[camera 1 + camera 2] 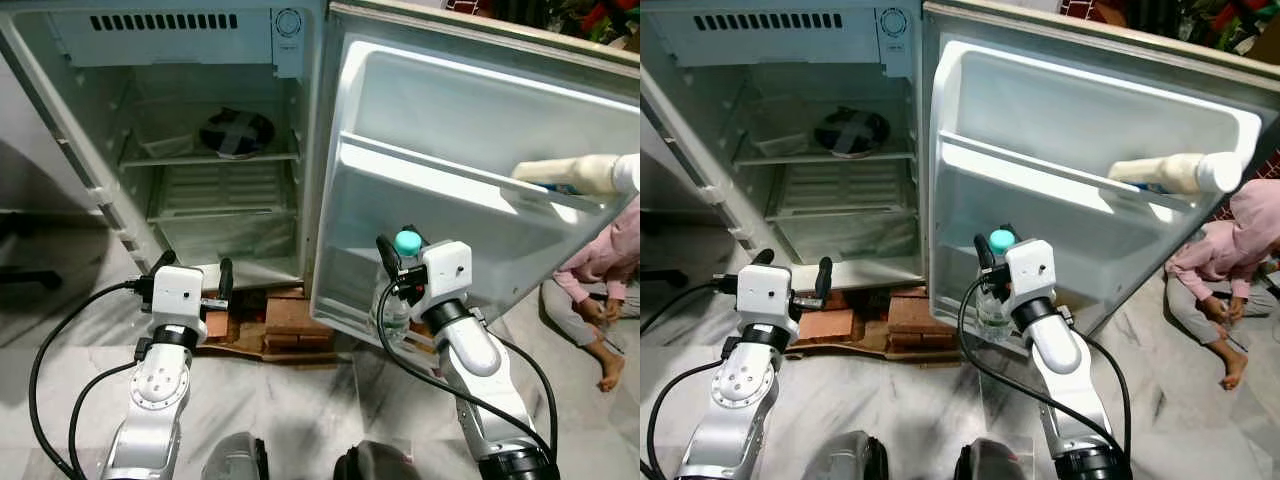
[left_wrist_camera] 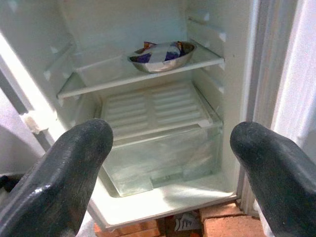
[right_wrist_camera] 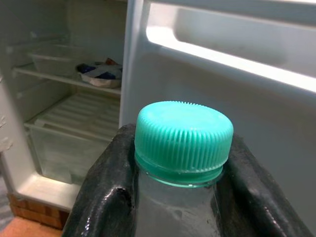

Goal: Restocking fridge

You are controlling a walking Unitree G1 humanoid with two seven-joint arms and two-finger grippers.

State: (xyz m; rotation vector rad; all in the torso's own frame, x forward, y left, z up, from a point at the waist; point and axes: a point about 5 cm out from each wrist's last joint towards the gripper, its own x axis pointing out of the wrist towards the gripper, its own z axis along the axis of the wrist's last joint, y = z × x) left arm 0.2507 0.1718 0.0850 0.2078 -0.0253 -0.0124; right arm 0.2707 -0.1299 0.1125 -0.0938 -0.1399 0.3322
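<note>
- My right gripper has its fingers clamped on the neck of a clear water bottle with a teal cap; the bottle is upright.
- I'm holding the bottle low down, right in front of the open fridge door, near the door's bottom shelf; can't tell if it touches the shelf.
- My left gripper is empty, fingers wide apart, held in front of the open fridge, near its bottom edge.
- Inside the fridge: a metal bowl with wrapped stuff in it sits on the upper shelf; a clear crisper drawer below it.
- A white bottle lies on its side in the door's upper rack, far right.
- The fridge stands on red bricks and cardboard, between my two arms.
- A person in pink sits on the marble floor at far right, past the door.
</note>
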